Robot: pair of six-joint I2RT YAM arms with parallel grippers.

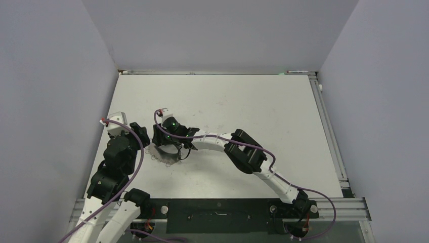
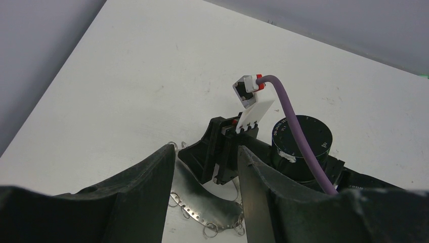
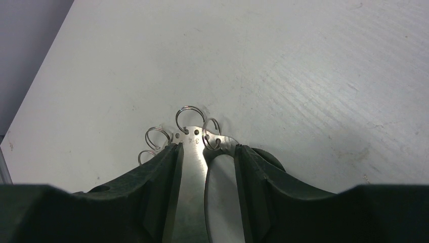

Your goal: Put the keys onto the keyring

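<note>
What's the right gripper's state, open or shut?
Open. On the right gripper, fingers stand apart astride the keyring band; bare table shows between band and other finger.

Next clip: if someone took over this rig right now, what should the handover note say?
Left tool: fingers part open, well above the table; not gripping the keyring band.
Right tool: facing the left one, astride the band, with table showing in the gap; grip is unclear.
The keyring sits left of centre on the table, at the right tool.
Keys: none visible in any view.
Done: nothing confirmed.
Left: locate a key and thread it on.
</note>
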